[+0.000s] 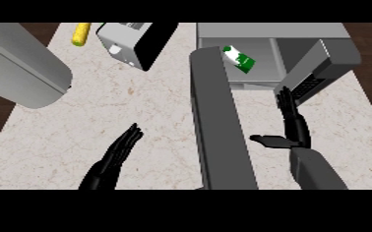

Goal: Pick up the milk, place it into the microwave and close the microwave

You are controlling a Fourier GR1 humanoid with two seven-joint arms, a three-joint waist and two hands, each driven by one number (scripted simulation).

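The milk point(239, 59), a white carton with green print, sits tilted inside the open microwave point(305, 32) at the upper right. No hand touches it. The microwave's dark grey door point(218, 128) swings out towards me, running from the cavity's left edge down to the view's lower edge. My right hand point(294, 123) is open to the right of the door, fingers straight and pointing up at the microwave's keypad side, thumb spread towards the door. Left of the door, low over the counter, my left hand point(116, 155) is open and holds nothing.
A white and black toaster point(127, 42) stands at the back, left of the microwave. A yellow item point(80, 34) lies beside it. A large grey rounded body point(29, 71) fills the left edge. The marble counter point(138, 103) lies bare between my left hand and the toaster.
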